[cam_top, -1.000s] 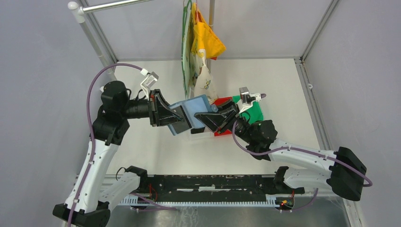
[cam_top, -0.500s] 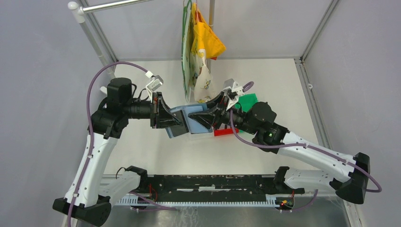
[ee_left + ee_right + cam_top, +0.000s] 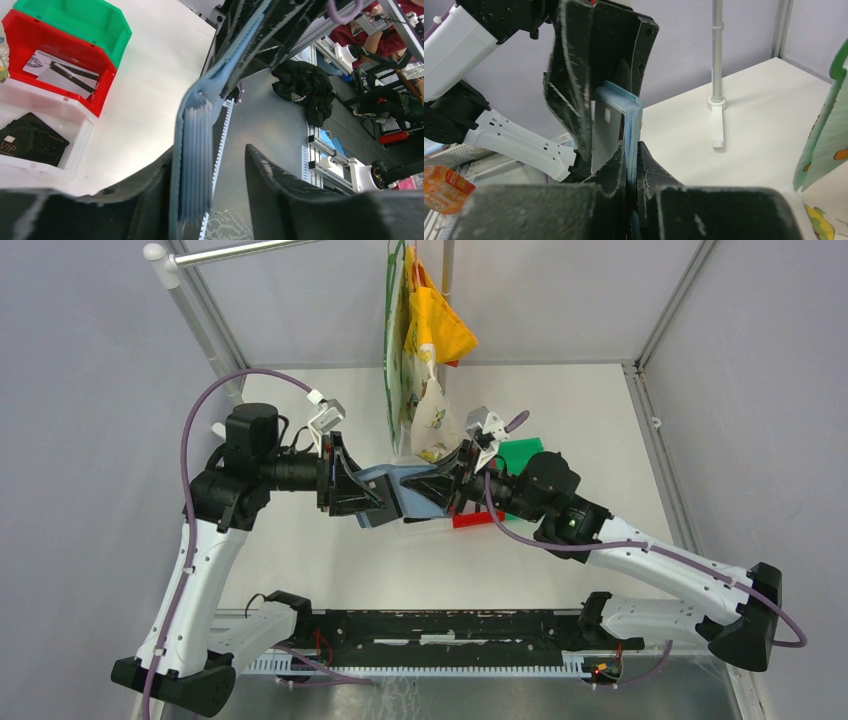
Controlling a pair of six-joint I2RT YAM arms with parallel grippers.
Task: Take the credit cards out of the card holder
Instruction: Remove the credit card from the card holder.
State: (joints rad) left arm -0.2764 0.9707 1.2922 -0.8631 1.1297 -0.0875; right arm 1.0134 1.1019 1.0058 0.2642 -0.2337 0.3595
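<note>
The teal-blue card holder (image 3: 402,490) hangs in the air between both grippers, edge-on to the left wrist view (image 3: 196,165). My right gripper (image 3: 447,488) is shut on its edge (image 3: 631,145). My left gripper (image 3: 352,492) has its jaws apart (image 3: 210,150): the holder lies against one finger, with a gap to the other. A pale grey credit card (image 3: 605,135) with a chip shows at the holder's open side, between the left gripper's fingers. Black credit cards (image 3: 30,142) lie in a white bin. Grey credit cards (image 3: 60,75) lie in a red bin.
The red bin (image 3: 476,520), green bin (image 3: 525,455) and white bin (image 3: 75,150) stand below the grippers. Cloth bags (image 3: 420,340) hang from the frame just behind them. A white pole stand (image 3: 716,105) is at the table's far left.
My right arm has turned its wrist almost in place. The card holder has turned more edge-on between the grippers. The left arm has shifted slightly.
</note>
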